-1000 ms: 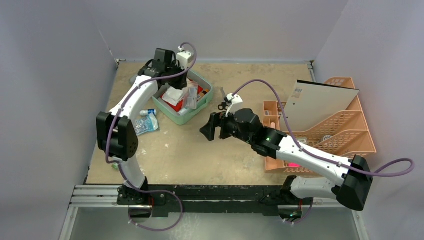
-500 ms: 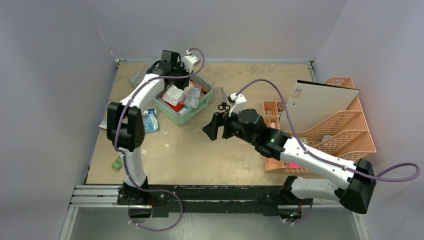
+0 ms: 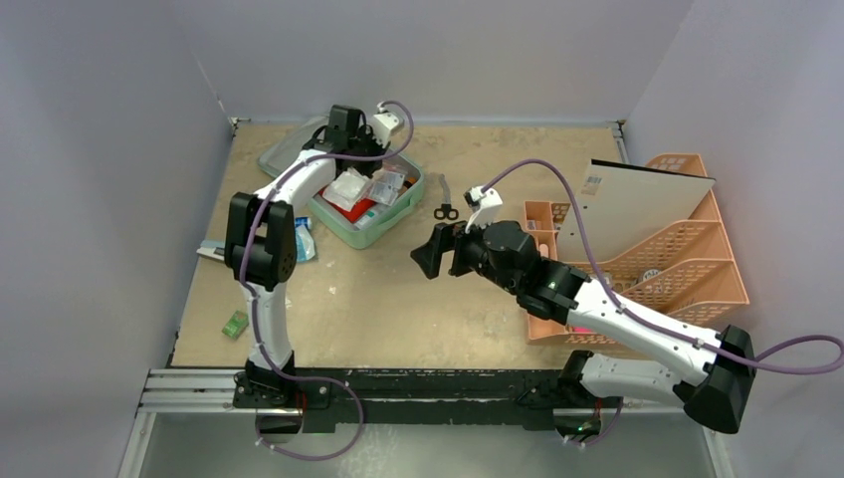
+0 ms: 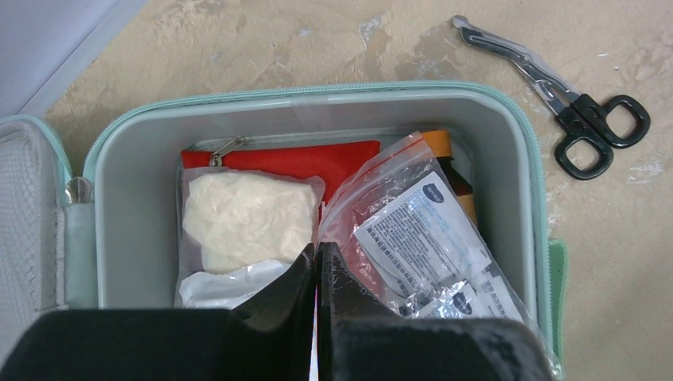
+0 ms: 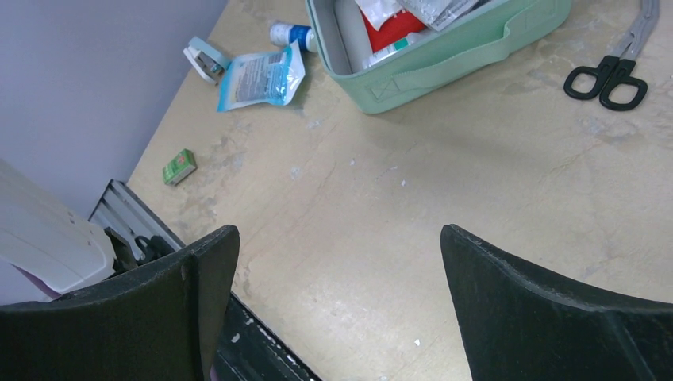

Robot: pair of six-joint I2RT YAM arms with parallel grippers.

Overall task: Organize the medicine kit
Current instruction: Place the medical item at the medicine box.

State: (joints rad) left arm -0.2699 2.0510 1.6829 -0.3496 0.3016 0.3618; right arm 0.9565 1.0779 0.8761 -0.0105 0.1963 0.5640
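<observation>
The medicine kit [image 3: 411, 196] is a mint-green case lying open at the back left of the table, its lid folded out to the left. Inside lie a red zip pouch [image 4: 317, 159], a white gauze pack [image 4: 246, 218] and a clear bag of sachets [image 4: 413, 238]. My left gripper [image 4: 317, 251] hangs shut just above these, with the edge of the clear bag between its fingers; in the top view the left gripper [image 3: 350, 159] is over the case's back half. My right gripper [image 3: 435, 257] stands wide open above the bare table, apart from the kit's wall [image 5: 444, 63], holding nothing. The right gripper [image 5: 340, 230] points mostly sideways over the table.
Black-handled scissors [image 3: 445, 204] lie right of the kit. A blue packet [image 5: 262, 75], a small bottle [image 5: 287, 33] and a white clip-like item [image 5: 205, 59] lie left of it, a small green box [image 3: 235, 324] nearer the front. A peach rack [image 3: 687, 264] with a white board [image 3: 637, 204] stands at the right.
My left arm has swung right, bringing its shut gripper lower over the kit. My right arm has drifted slightly right and back, still open.
</observation>
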